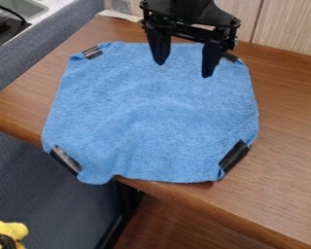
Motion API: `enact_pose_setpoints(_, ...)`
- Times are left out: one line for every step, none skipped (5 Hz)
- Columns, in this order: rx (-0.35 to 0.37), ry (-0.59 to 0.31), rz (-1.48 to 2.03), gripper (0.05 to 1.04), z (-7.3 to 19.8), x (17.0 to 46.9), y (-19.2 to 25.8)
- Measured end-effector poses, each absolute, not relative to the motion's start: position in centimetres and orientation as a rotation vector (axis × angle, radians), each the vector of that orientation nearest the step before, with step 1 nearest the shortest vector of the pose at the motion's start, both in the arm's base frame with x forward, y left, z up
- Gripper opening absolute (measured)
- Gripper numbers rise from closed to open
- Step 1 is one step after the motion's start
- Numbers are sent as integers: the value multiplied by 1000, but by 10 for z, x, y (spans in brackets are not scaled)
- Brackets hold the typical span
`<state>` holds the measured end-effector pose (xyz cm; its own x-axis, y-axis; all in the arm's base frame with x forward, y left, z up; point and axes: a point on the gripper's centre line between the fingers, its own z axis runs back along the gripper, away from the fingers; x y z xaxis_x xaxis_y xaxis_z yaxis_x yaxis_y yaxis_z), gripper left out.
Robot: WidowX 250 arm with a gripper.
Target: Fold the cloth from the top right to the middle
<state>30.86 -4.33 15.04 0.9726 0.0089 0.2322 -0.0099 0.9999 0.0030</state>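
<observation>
Beyond the blue cloth (148, 112) on the table (291, 131) is a sink (29, 7).

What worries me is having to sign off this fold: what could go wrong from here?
The tool hangs open over the far edge of the blue cloth, with the top right black strip just outside its fingers; closing there could miss that corner. The cloth's near left corner juts past the edge of the table, so a hard pull might drag the whole cloth instead of folding it.
</observation>
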Motion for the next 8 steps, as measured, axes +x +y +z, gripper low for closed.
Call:
enact_pose_setpoints(4,-206,14,1000,142,308,-44)
enact_pose_setpoints(-20,-184,28,1000,130,327,-54)
enact_pose_setpoints(-28,-190,49,1001,132,348,-61)
enact_pose_setpoints(-54,-213,104,1000,126,372,-68)
enact_pose_setpoints(-116,-241,158,1000,117,397,-80)
enact_pose_setpoints(-116,-249,235,1000,109,425,-87)
enact_pose_setpoints(-99,-269,267,1000,105,444,-93)
enact_pose_setpoints(-54,-266,292,1000,92,459,-89)
